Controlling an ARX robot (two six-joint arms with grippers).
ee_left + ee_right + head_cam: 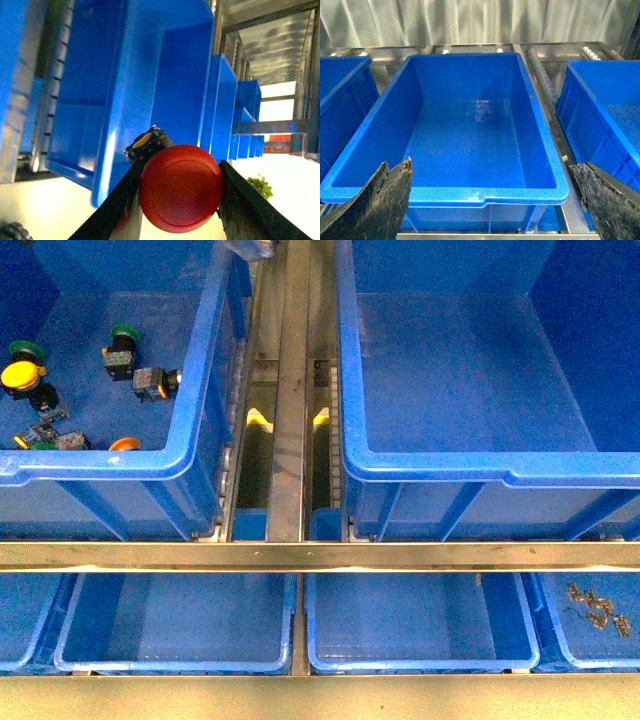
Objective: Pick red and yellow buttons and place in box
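Observation:
A red button point(181, 187) fills the left wrist view, its round cap pinched between the two black fingers point(120, 210) of my left gripper point(180, 175), which is shut on it. Its black and yellow body point(146, 142) pokes out behind the cap. The front view shows a yellow button point(20, 375) and an orange-capped one point(125, 444) lying in the left bin point(190, 440) among green-capped switches point(124, 336). The box point(480, 465) on the right is bare inside. My right gripper point(495, 200) hangs open over the box's near rim point(485, 192). Neither arm shows in the front view.
A metal rail and roller track point(290, 390) run between the two big bins. A steel bar point(320, 556) crosses in front, with shallow blue trays point(180, 625) below it; the rightmost tray point(560, 640) holds small metal parts point(598, 607). More blue bins point(605, 115) flank the box.

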